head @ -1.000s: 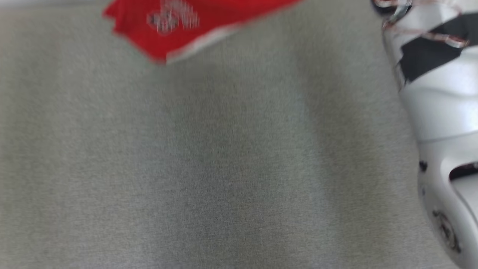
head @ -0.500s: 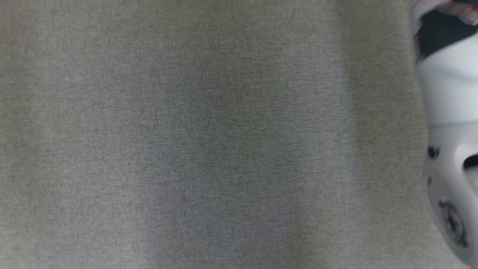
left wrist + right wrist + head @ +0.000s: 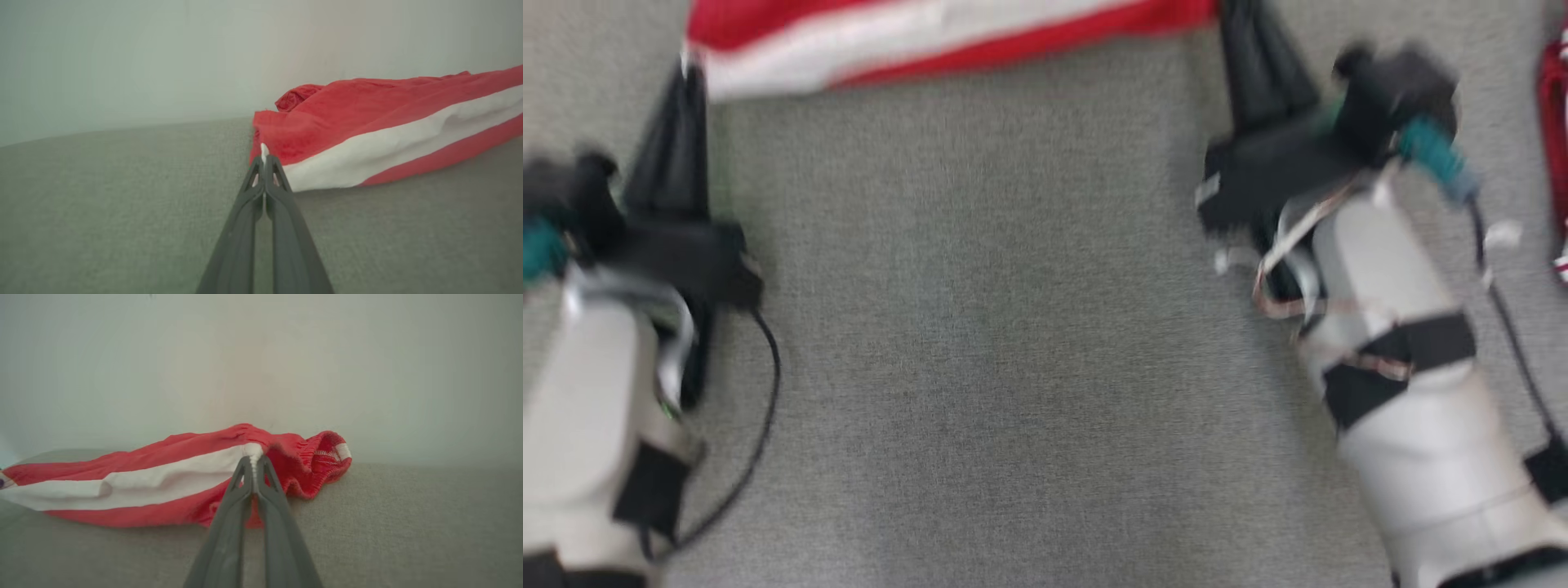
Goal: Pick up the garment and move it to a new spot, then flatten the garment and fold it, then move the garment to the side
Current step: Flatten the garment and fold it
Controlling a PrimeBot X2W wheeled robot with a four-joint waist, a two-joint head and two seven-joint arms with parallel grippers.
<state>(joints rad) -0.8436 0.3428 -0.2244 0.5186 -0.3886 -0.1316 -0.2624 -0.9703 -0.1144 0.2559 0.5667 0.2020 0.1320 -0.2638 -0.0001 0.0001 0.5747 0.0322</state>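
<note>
The head view is smeared by motion blur, the red-and-white striped fabric garment (image 3: 947,37) being softened. Both wrist views are sharper, evenly and softly lit; faint shadows are cast on the grey woven surface (image 3: 102,204).

Garment (image 3: 947,37) is laid lengthwise across the far side of the counter (image 3: 1013,343), before a wall (image 3: 163,61), its left end being pinched by the left gripper (image 3: 690,73) and its right end by the right gripper (image 3: 1235,16).
</note>
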